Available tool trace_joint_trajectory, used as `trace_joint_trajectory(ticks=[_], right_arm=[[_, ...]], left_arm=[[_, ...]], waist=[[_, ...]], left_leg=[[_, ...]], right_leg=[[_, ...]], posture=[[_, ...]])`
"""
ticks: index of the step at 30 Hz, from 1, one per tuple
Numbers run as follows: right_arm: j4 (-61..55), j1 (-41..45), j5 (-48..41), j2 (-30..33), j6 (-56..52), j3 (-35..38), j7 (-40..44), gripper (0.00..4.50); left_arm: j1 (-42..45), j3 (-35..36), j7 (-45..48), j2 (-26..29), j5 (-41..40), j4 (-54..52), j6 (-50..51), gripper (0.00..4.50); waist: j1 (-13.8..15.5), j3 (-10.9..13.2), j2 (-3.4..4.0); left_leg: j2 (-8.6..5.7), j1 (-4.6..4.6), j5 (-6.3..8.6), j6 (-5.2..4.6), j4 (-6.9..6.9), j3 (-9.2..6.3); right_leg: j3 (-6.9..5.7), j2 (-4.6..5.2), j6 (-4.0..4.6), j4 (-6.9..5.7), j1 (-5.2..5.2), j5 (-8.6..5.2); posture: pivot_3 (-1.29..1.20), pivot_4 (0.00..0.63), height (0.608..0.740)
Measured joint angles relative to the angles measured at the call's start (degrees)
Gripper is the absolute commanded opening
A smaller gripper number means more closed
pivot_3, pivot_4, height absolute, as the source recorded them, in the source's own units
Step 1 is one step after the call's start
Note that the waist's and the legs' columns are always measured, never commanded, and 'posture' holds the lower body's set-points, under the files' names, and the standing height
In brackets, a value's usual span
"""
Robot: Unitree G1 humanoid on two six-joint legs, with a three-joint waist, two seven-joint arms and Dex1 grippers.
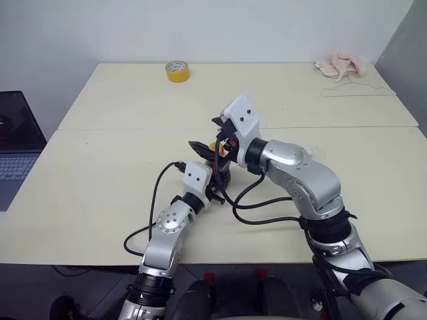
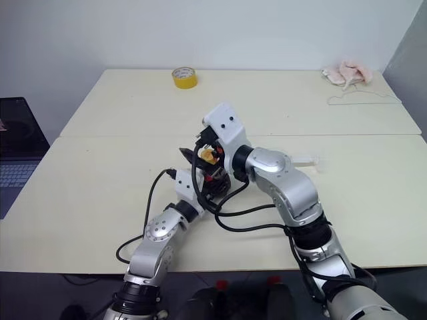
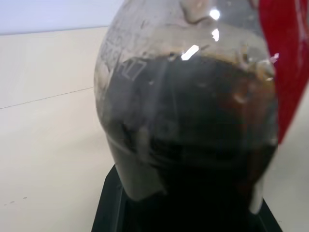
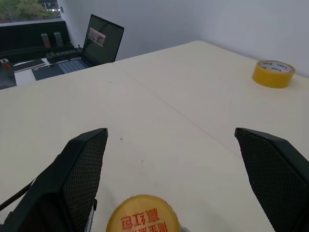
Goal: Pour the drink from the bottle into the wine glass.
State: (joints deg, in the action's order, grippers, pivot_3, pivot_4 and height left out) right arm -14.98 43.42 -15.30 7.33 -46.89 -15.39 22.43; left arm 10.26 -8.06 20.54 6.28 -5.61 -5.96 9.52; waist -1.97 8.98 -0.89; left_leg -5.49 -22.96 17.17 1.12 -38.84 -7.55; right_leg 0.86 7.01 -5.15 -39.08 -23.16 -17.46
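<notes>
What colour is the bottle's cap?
Orange-yellow with red print, the cap shows best in the right wrist view.

Bare table [image 1: 100, 193] surrounds both arms but for a clear glass beside the right one; far off lie tape roll [image 1: 177, 71] and cloth [image 1: 343, 65].

Bottle [image 3: 193, 121]: clear glossy plastic, ribbed, smeary inside; glossy red label. Cap [image 4: 143, 215] smooth orange-yellow plastic. Gripper fingers [image 4: 84, 169] matt black, mesh-textured pads. Table [image 1: 100, 193] matt cream. Tape roll [image 1: 177, 71] glossy yellow. Cloth [image 1: 343, 65] soft pink.
</notes>
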Motion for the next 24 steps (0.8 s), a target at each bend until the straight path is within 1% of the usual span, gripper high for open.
trace_joint_trajectory(ticks=[5, 14, 24], right_arm=[[1.82, 0.00, 0.89, -1.14, 0.33, -0.21, -0.39, 4.50], [2.50, -0.26, 2.73, -1.07, 0.63, -0.37, -0.39, 4.50], [3.54, -1.63, 2.82, -0.31, 2.17, 0.51, -0.28, 4.50]], left_arm=[[0.01, -0.01, 0.00, 0.05, 0.02, 0.00, 0.00, 0.86], [0.01, 0.00, -0.01, 0.11, 0.04, 0.00, 0.00, 0.84], [0.22, -0.06, -0.09, -0.06, 0.17, 0.36, 0.00, 0.81]], waist=[[-0.01, 0.00, 0.00], [-0.01, 0.00, 0.00], [0.00, 0.00, 0.00]], left_leg=[[0.00, 0.00, 0.00, 0.00, 0.00, 0.00], [0.00, 0.00, 0.00, 0.00, 0.00, 0.00], [-0.01, 0.00, 0.00, 0.00, 0.00, 0.00]], right_leg=[[0.00, 0.00, 0.00, 0.00, 0.00, 0.00], [0.00, 0.00, 0.00, 0.00, -0.01, 0.00], [0.00, 0.00, 0.00, 0.00, 0.00, 0.00]], posture=[[0.00, 0.150, 0.740], [0.00, 0.150, 0.740], [0.00, 0.150, 0.740]])
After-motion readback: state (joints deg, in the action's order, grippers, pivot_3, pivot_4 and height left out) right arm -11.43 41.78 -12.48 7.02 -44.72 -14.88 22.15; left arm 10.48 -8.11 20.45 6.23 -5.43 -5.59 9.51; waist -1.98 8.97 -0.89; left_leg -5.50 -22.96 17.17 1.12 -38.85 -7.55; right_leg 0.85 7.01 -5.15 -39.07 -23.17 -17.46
